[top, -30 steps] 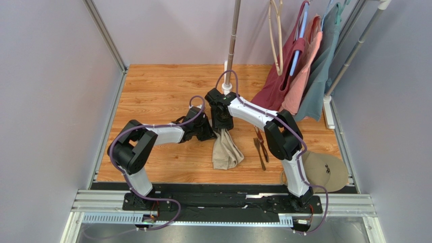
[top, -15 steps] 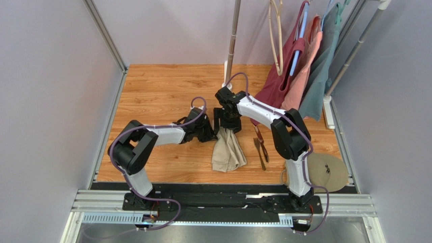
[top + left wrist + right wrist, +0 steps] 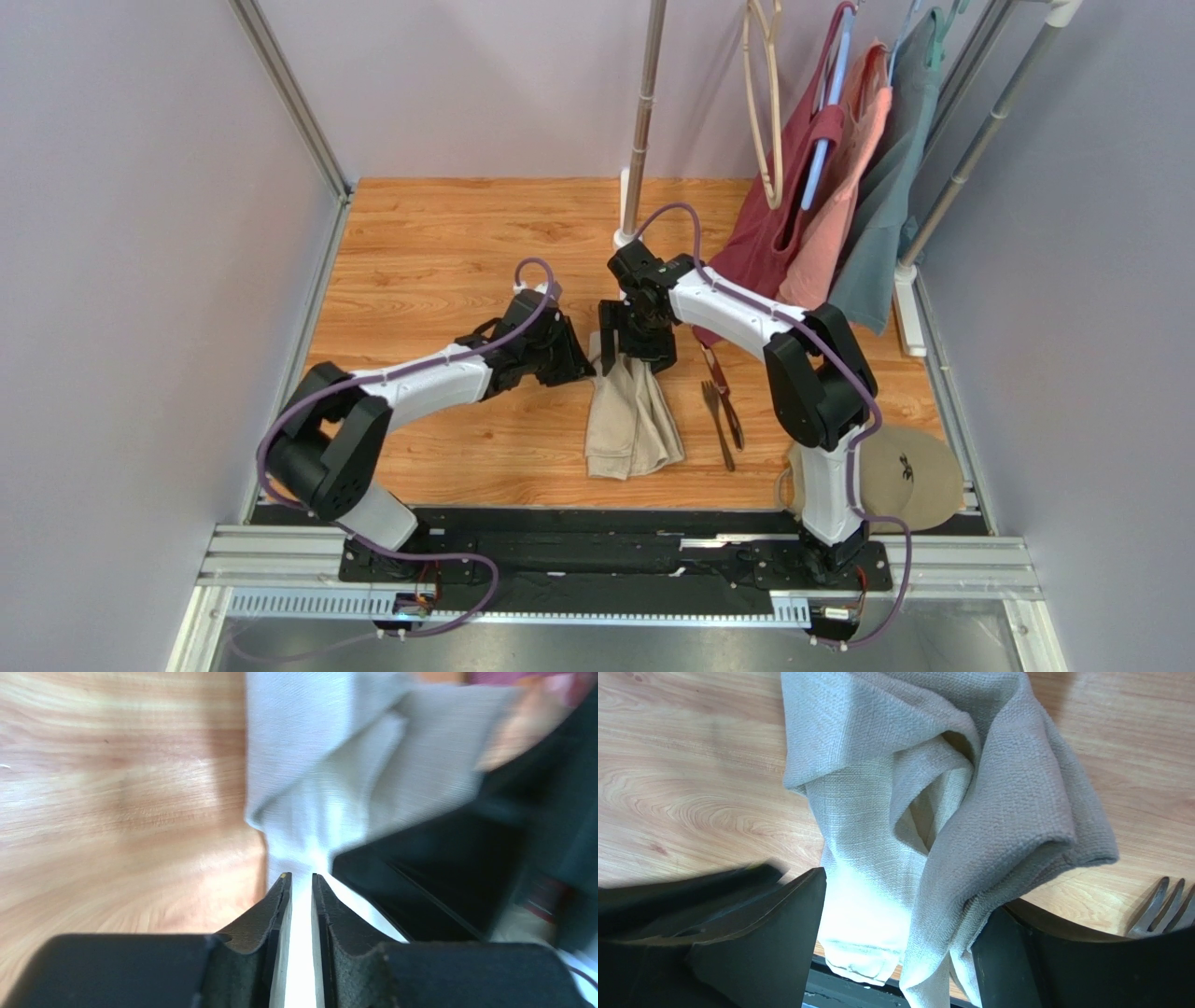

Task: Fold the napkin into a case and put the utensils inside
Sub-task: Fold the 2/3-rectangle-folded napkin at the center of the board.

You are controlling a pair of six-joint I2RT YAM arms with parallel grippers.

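The beige-tan napkin (image 3: 633, 420) lies bunched in loose folds on the wood table, its far end resting loose. My left gripper (image 3: 591, 363) is nearly shut and empty, just off that end's left edge; in the left wrist view the cloth (image 3: 337, 777) lies beyond the nearly closed fingertips (image 3: 283, 885). My right gripper (image 3: 630, 356) is just to the right, its jaws wide apart above the loose cloth (image 3: 934, 812), not pinching it. The dark brown utensils (image 3: 721, 405) lie side by side to the napkin's right. The fork tines (image 3: 1167, 906) show at the right wrist view's edge. No formed case is visible.
A round tan disc (image 3: 898, 473) lies at the table's near right corner. Maroon, salmon and grey-teal garments (image 3: 828, 196) and a wooden hanger (image 3: 765, 98) hang at the back right. A metal pole (image 3: 643, 112) stands behind the grippers. A black rail (image 3: 603, 553) runs along the near edge.
The right gripper shifted slightly right. The left arm stretched out, its elbow dropping toward the near left. The napkin spread a little on the table.
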